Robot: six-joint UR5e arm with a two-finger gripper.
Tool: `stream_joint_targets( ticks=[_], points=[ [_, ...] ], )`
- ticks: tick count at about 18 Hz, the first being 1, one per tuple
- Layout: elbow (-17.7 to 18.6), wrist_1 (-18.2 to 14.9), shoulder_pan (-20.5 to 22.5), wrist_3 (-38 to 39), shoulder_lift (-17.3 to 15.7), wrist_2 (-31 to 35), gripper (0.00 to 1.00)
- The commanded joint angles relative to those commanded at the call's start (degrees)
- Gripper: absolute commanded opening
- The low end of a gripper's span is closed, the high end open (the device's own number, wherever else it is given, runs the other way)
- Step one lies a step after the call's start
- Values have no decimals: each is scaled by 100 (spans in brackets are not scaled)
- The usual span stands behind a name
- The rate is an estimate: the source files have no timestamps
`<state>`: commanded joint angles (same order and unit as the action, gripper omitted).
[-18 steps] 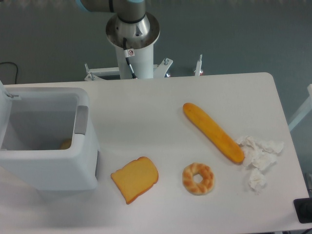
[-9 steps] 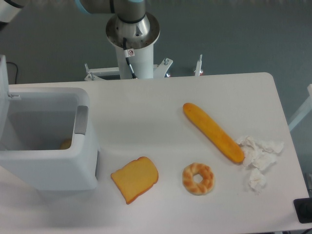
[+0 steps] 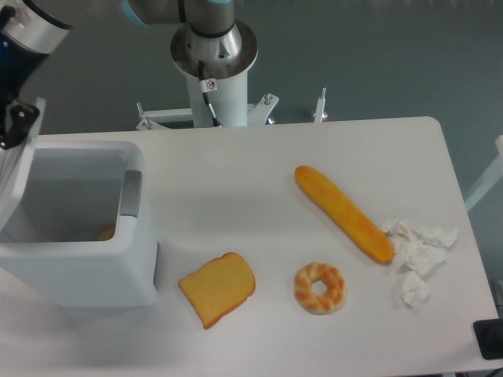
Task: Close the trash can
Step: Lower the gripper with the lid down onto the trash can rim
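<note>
Your trash can (image 3: 86, 275): white, boxy, rounded corners, standing at the left edge of the frame on the white bench (image 3: 236, 165). It is open. Its flat lid (image 3: 17, 177) stands tilted at the bin's left side, leaning slightly over the opening. A grey rectangular latch (image 3: 130, 193) sits on the inner right wall. Inside, low near the right wall, you see a small orange-yellow item (image 3: 105, 232); what it is cannot be told.

Your gripper (image 3: 14, 122): dark, at the upper left of the frame, right at the top edge of the lid. Whether it touches the lid, and whether the fingers are open or closed, cannot be told, since they are cut off by the frame edge.

Arm base (image 3: 213, 59): white column, top centre, behind the bench.

Other items on the bench:
- toast slice (image 3: 218, 288), lower centre, just right of the bin.
- ring-shaped doughnut (image 3: 320, 287), right of the toast.
- long baguette (image 3: 343, 212), lying diagonally, centre right.
- crumpled white tissue (image 3: 416, 255), touching the baguette's lower end, right side.
</note>
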<state>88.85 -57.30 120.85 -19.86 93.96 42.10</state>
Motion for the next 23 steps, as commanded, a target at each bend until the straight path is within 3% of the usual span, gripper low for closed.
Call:
stream_joint_targets(
  ticks=[23],
  points=[
    [123,-9,519,-123,0,0,100]
  ],
)
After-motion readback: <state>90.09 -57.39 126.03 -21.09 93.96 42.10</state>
